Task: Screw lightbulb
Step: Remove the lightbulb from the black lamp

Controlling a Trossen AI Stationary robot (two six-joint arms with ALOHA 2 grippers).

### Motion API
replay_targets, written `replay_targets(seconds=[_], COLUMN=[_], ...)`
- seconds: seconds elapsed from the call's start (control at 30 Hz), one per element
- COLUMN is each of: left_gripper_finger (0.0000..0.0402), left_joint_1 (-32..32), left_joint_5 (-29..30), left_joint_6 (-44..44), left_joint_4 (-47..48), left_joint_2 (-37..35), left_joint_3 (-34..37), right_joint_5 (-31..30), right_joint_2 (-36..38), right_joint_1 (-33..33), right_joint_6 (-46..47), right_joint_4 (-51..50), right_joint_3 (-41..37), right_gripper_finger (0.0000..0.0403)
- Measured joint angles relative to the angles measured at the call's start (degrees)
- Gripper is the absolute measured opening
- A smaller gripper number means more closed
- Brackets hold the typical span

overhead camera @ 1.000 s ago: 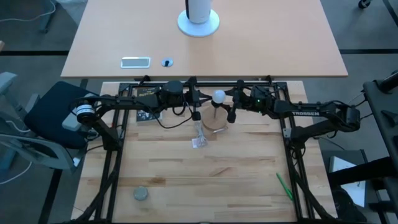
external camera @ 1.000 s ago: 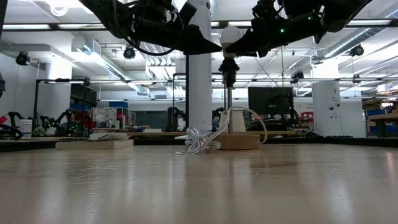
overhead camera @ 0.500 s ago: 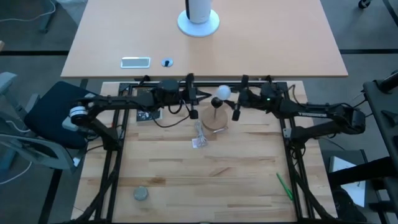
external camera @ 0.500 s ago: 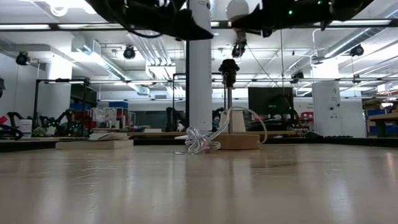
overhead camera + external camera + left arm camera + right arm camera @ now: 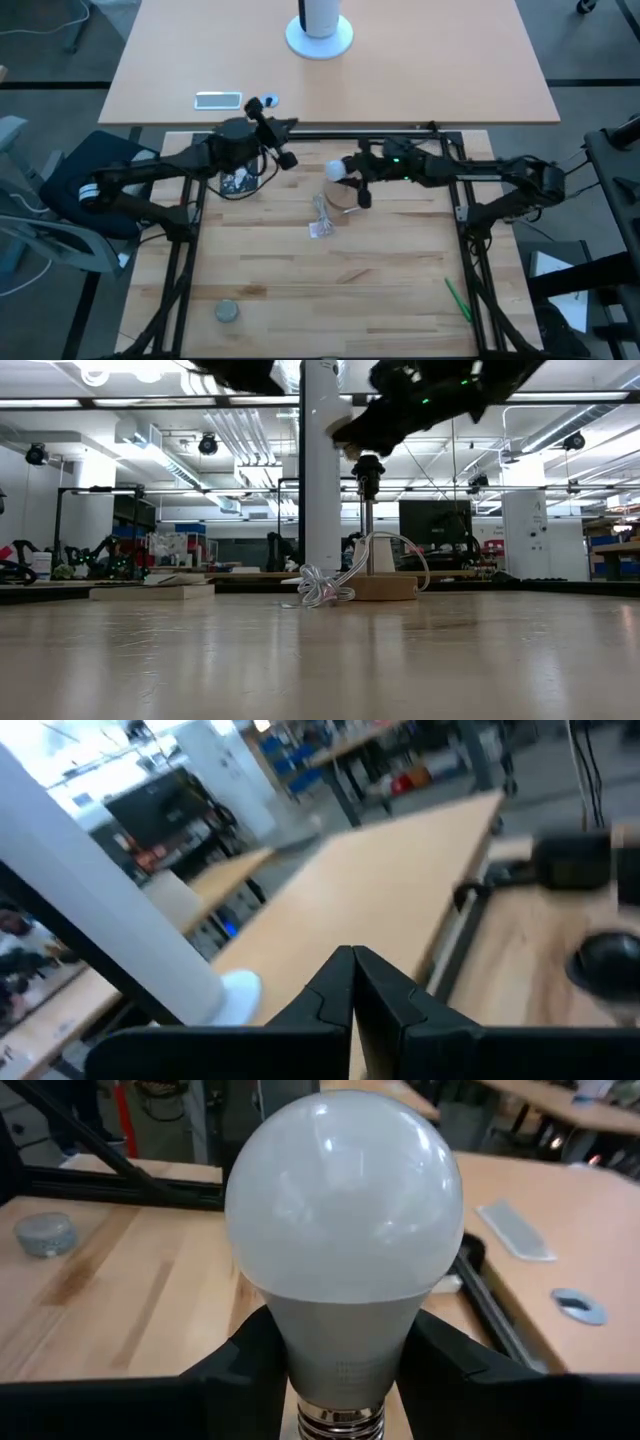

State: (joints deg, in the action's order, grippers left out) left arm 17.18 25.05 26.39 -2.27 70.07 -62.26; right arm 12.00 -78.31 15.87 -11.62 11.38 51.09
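The white frosted lightbulb [image 5: 345,1200] fills the right wrist view, with my right gripper [image 5: 345,1370] shut on it. From above, the lightbulb [image 5: 334,171] hangs just left of the round wooden disc [image 5: 347,197], past my right gripper [image 5: 350,176]. The black socket [image 5: 367,465] stands bare on its thin stem, upright on the disc [image 5: 385,588]. My left gripper [image 5: 292,125] is shut on nothing, high at the far left, its fingers [image 5: 352,965] pointing level toward the far table. My right gripper pinches the lightbulb's grey neck [image 5: 300,1340] between its two fingers [image 5: 245,1365], one on each side, just above the screw base. It comes roughly level from the table's right. The bulb lies along the fingers, globe sticking out past their tips, lifted clear of the socket.
A clear coiled cord [image 5: 322,218] lies by the disc. A grey puck [image 5: 227,312] sits near left, a green pen [image 5: 457,298] near right, a dark card [image 5: 238,182] far left. The far table holds a white column base [image 5: 320,35] and a flat white device [image 5: 218,99].
The lightbulb has come up off the socket's top and gone with my right gripper toward the table's left. My left gripper, still shut, has risen and drawn back toward the far left, swinging toward the far edge.
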Motion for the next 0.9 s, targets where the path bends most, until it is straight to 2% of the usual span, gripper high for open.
replay_targets(seconds=[0.1, 0.2, 0.27, 0.53, 0.73, 0.9], left_gripper_finger=[0.0, 0.0, 0.0, 0.0, 0.0, 0.0], left_joint_1=[0.1, 0.2, 0.4, 0.4, 0.4, 0.4], left_joint_5=[1.4, 8.1, 9.9, 3.2, 2.9, 2.8], left_joint_6=[0.9, -0.9, -1.4, -2.8, -4.4, -4.4], left_joint_4=[-0.2, -1.3, -2.7, -3.3, -3.1, -3.2], left_joint_2=[-2.1, -5.0, -7.5, -15.1, -16.9, -16.0], left_joint_3=[-1.7, -3.8, -4.7, -4.5, -2.4, -2.1], right_joint_5=[0.0, 0.0, -0.2, -9.8, -11.9, -17.8], right_joint_2=[-5.8, -10.0, -12.0, -16.2, -17.8, -17.0], right_joint_1=[-0.2, -0.8, -1.5, -5.5, -7.0, -8.4], right_joint_6=[0.4, 0.2, -0.4, -4.4, -4.0, -5.2], right_joint_4=[-0.6, -3.5, -6.3, -18.0, -18.5, -20.9], right_joint_3=[4.2, 7.7, 10.3, 18.7, 19.2, 19.1], right_gripper_finger=[0.0137, 0.0135, 0.0135, 0.0131, 0.013, 0.0129])
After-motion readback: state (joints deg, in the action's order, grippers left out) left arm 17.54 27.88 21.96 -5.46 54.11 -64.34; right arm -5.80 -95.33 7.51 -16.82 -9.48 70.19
